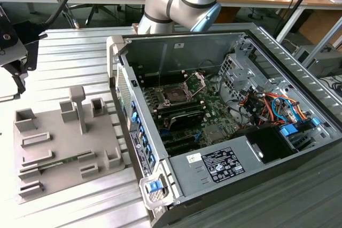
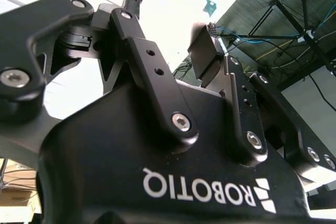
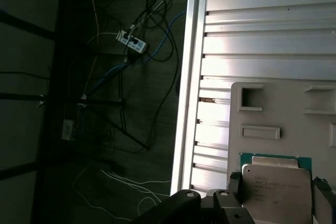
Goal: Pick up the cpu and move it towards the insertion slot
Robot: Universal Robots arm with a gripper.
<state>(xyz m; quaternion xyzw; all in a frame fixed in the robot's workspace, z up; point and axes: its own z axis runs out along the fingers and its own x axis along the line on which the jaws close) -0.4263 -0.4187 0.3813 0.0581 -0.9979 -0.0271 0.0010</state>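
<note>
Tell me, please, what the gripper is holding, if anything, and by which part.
The gripper holds the cpu, its fingers pinching two opposite edges, with the silvery top facing the first wrist camera.

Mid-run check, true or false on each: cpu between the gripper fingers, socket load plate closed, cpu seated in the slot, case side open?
1. The cpu sits between the gripper's fingers. True.
2. The load plate is closed. False: it stands raised, leaving the insertion slot uncovered.
3. The cpu lies in the insertion slot. False: it is at the gripper, near the grey fixture plate.
4. The computer case is open, its motherboard showing. True.
</note>
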